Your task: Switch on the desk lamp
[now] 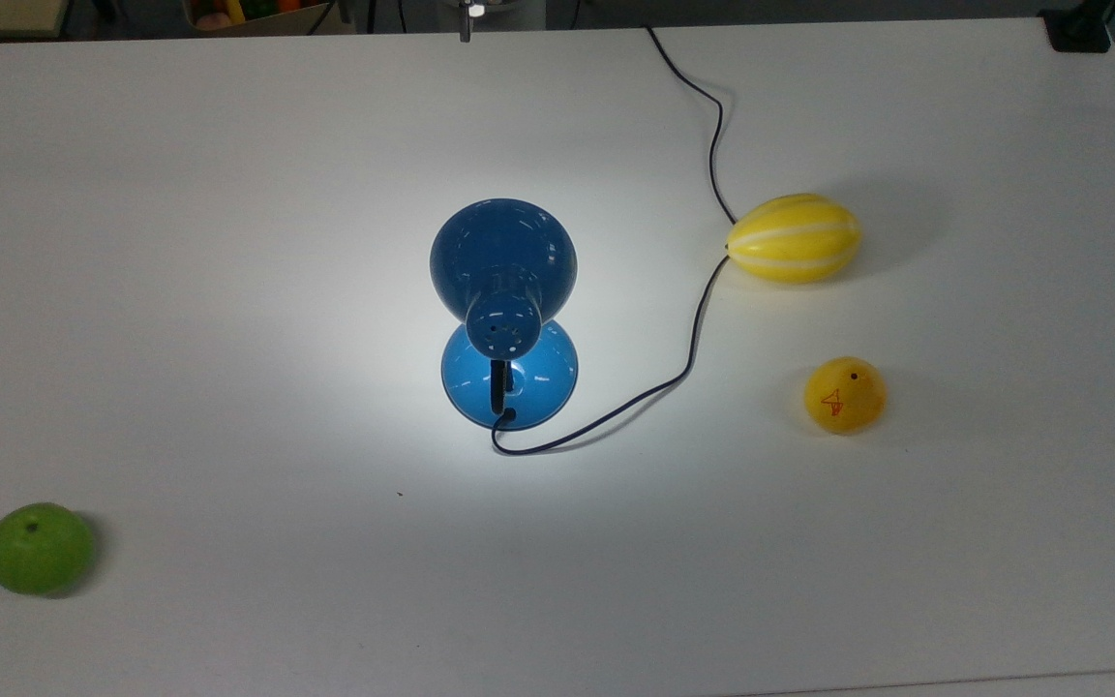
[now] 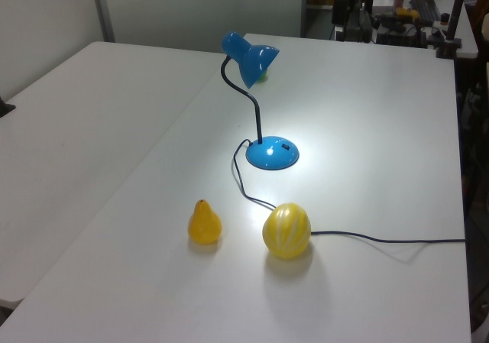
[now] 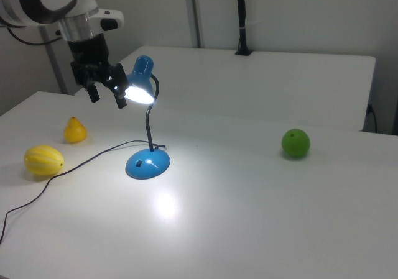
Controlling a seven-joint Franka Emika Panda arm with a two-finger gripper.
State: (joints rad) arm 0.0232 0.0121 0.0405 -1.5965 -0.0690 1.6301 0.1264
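The hand (image 3: 106,96), fingers spread, hangs beside the lit desk lamp (image 3: 147,120).

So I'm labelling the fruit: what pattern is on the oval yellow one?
The yellow melon has pale lengthwise stripes, clearest in the top view.

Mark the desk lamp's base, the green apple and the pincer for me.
desk lamp (image 3: 148,164), right view, on top of its round blue base.
green apple (image 3: 295,143), right view, on its middle.
pincer (image 3: 106,97), right view, between its two open fingertips, beside the lit shade.
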